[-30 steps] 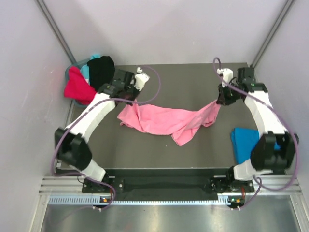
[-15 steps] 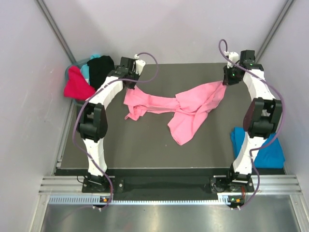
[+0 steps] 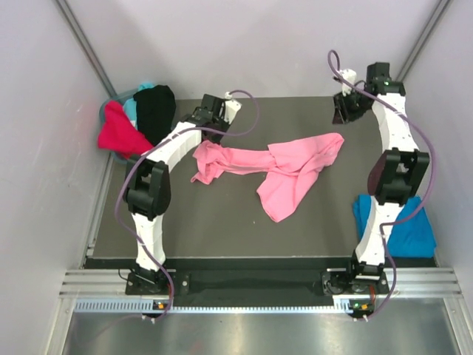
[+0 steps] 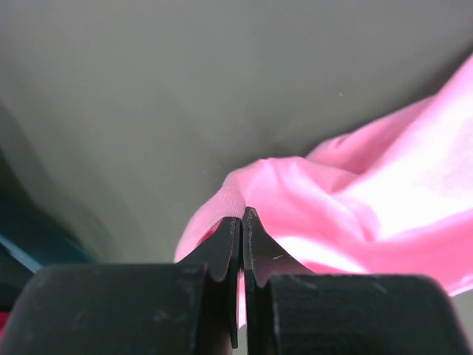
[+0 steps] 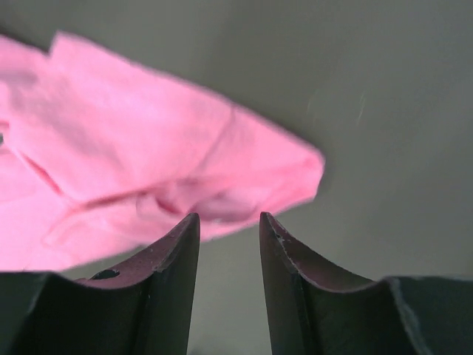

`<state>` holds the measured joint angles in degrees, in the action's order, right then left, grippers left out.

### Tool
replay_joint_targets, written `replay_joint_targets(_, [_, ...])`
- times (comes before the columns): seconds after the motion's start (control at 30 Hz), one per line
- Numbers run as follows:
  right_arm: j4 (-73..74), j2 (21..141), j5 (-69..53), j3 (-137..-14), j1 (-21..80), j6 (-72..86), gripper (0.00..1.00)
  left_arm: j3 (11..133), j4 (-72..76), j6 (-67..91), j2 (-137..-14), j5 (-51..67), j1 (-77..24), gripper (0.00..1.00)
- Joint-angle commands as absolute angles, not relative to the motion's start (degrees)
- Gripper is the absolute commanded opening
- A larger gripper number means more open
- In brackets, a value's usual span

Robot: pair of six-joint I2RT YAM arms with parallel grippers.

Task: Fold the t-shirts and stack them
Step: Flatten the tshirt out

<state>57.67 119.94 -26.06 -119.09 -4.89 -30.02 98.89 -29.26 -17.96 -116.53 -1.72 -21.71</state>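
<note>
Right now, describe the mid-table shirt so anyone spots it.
On the dark table, at its middle, lies the pink t-shirt, crumpled, strung out sideways. It is the only pink one; the red t-shirt and black t-shirt sit far left, the blue t-shirt near right.

Top external: fixed high behind the arm bases (image 3: 148, 279), looking down and forward over the whole bench (image 3: 222, 222); the widest view.
Left wrist: looks along the left fingers (image 4: 225, 251), very close to an edge of the pink t-shirt (image 4: 369, 192).
Right wrist: looks out between the right fingers (image 5: 170, 259), close over the shirt's corner.
Shared: pink t-shirt and bench, in all three.
</note>
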Motion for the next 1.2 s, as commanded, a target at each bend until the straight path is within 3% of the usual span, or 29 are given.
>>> replay_joint_targets(0.0, [64.9,125.8,-33.0,-130.4,1.6,-37.4,0.38,97.2,-27.9,-17.2,-113.5,-0.9,-21.8,0.00])
replay_joint_targets(0.27, [58.0,133.8,-33.0,-131.3,12.5,-35.3,0.37,90.9,-27.9,-16.9,-107.1,-4.7,-21.6,0.00])
replay_joint_targets(0.77, [50.3,142.5,-29.7,-134.6,18.4,-28.0,0.38,85.4,-30.3,-13.4,-97.5,-4.7,-20.6,0.00])
replay_joint_targets(1.17, [47.9,145.5,-23.6,-135.5,20.6,-26.5,0.45,84.4,-30.8,-12.0,-96.1,-3.7,-20.5,0.00])
